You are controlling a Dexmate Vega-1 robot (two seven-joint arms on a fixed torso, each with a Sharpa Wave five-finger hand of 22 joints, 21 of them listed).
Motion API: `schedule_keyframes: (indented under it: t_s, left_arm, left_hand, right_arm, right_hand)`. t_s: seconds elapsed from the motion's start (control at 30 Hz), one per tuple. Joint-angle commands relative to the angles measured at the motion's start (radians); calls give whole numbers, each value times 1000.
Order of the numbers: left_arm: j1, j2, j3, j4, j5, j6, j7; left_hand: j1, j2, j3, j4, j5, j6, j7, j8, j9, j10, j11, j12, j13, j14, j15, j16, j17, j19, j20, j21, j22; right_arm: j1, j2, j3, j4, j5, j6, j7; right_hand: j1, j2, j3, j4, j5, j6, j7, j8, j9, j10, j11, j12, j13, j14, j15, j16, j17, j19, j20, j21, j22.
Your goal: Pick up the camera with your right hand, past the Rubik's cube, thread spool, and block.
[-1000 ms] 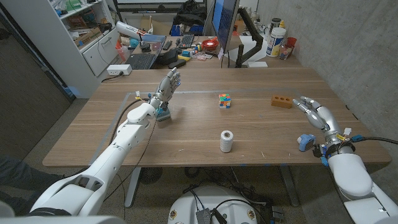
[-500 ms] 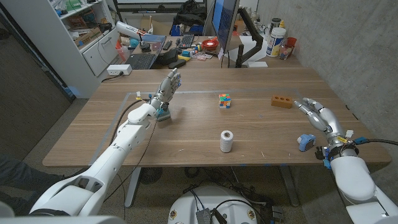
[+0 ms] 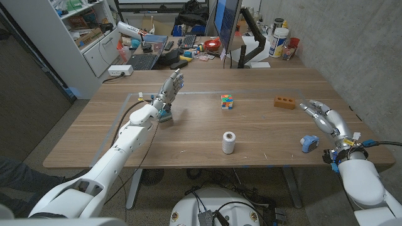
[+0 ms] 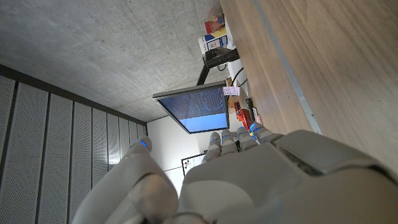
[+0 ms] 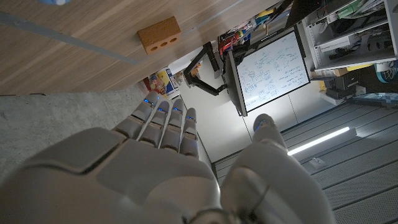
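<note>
Right hand [image 3: 323,116]: right edge of frame, fingers part open, holding nothing, raised over counter [image 3: 188,144].
Left hand [image 3: 171,85]: upper left of centre, fingers apart, holding nothing.
Camera [image 3: 308,144]: small blue item, lower right of frame, just beside right wrist, on counter.
Block [image 3: 284,102]: orange-brown, holes along side, right of centre, near right hand.
Rubik's cube [image 3: 227,102]: centre of frame.
Thread spool [image 3: 228,142]: white, upright, below centre.
Monitor [image 3: 227,22]: top of frame, behind counter.
</note>
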Motion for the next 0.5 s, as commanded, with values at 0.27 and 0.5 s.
schedule_keyframes:
  t_s: [0.27, 0.5]
  left_arm:
    - [5, 2, 3, -12, 4, 8, 10]
    - [2, 0, 6, -8, 6, 9, 9]
  left_hand:
    - [10, 10, -7, 1, 5, 9, 5, 0, 2, -6, 6, 1, 5, -3, 5, -1, 4, 8, -40, -5, 4]
    - [11, 10, -8, 1, 5, 10, 5, 0, 2, -7, 6, 1, 5, -3, 3, -1, 4, 8, -37, -7, 4]
  right_arm:
    - [-30, 8, -17, -48, -143, -84, 1]
    - [-34, 14, -17, -49, -155, -81, -2]
  right_hand:
    - [13, 3, -7, 0, 8, 5, -5, 4, 4, 4, -5, -3, 2, 13, -8, 2, 3, 12, -23, -10, 5]
    - [15, 3, -8, 0, 9, 4, -6, 3, 4, 3, -5, -4, 2, 13, -7, 1, 3, 12, -21, -14, 5]
